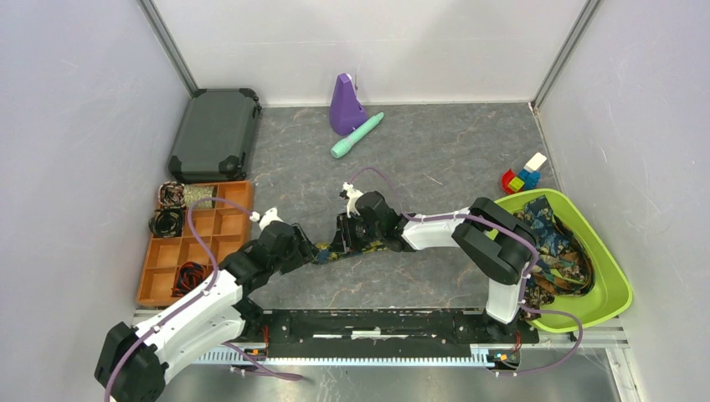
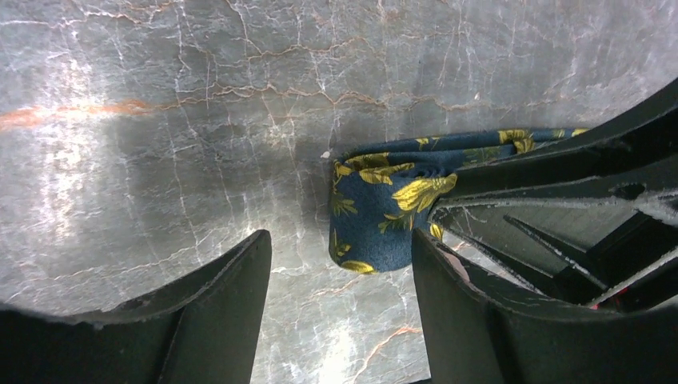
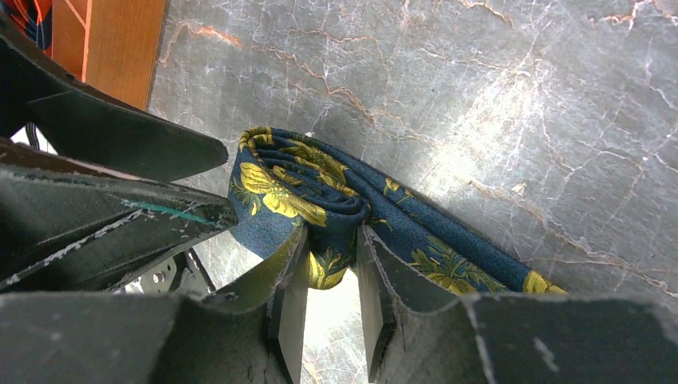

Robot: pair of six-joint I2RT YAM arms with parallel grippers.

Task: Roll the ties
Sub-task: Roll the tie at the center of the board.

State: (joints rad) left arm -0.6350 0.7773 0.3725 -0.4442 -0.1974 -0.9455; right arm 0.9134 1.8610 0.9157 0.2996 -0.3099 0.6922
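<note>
Lying near the middle of the top view on the grey marbled table point(image 1: 435, 167), the navy tie point(image 1: 335, 249) with yellow flowers is partly rolled into a coil. The right gripper point(image 3: 329, 240) pinches the coil's layers between its narrowly set fingers. The left gripper point(image 2: 337, 238) stands spread wide and holds nothing, with the coil just ahead of it. More ties point(image 1: 553, 243) fill the green bin point(image 1: 615, 289) at the right edge.

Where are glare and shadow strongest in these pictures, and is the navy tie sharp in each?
Top external: soft, even light, no glare; the tie is too small for detail. Left wrist: pale glare on the table at left, a dark shadow beside the sharp tie. Right wrist: strong glare on the table right of the sharp tie, a blown-out white patch under it.
</note>
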